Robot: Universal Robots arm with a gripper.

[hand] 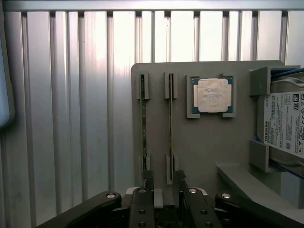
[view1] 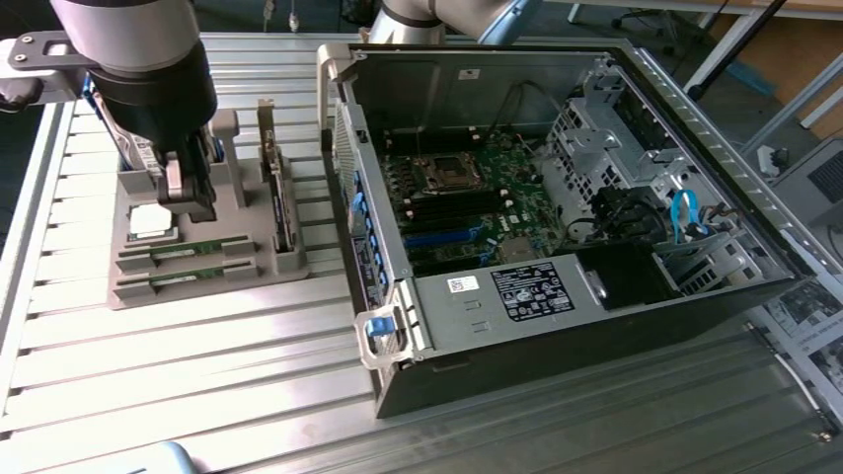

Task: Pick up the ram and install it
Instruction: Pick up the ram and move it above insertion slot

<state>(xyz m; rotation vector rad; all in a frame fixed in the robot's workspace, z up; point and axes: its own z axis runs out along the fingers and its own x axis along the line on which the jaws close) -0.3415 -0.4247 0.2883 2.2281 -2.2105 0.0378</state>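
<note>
A table of ribbed aluminium slats carries everything. Past its far edge, at the exterior view's upper right, there is a bit of floor with furniture legs and a brown panel.

On the table are one open computer case with one motherboard inside, and one grey holder just beside it at the exterior view's left. The holder carries two ram sticks on edge in parallel slots, one ram beside the other ram. It also carries one square silver processor, one hard drive and one upright expansion card.

The one arm's claw hangs over the holder at one end of the sticks, its fingers partly open and gripping nothing.
</note>
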